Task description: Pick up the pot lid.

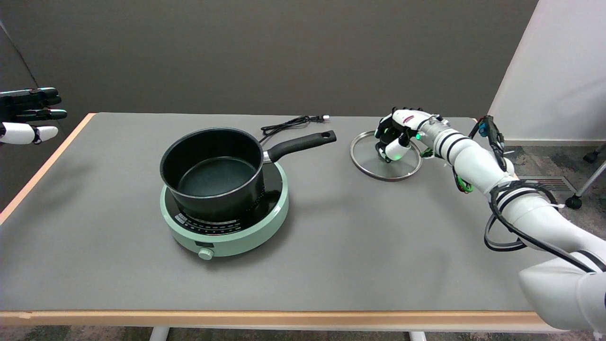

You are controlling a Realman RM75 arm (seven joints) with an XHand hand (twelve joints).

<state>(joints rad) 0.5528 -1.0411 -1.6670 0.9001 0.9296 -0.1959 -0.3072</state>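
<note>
1. At the table's two o'clock, the round glass pot lid with a metal rim [378, 163] lies flat, well apart from the black saucepan [213, 173].
2. Your right hand [396, 135] curls over its centre knob; whether it is clamped there, I cannot tell.
3. You are at the grasp: confirm your hold, then lift straight up.

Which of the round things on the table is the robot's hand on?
The glass pot lid, lying flat at the table's far right. The right hand is curled over its middle; the black pot and green cooker sit untouched.

Even, soft overhead light, sharp focus throughout, with faint shadows on the grey table [331, 246].
</note>
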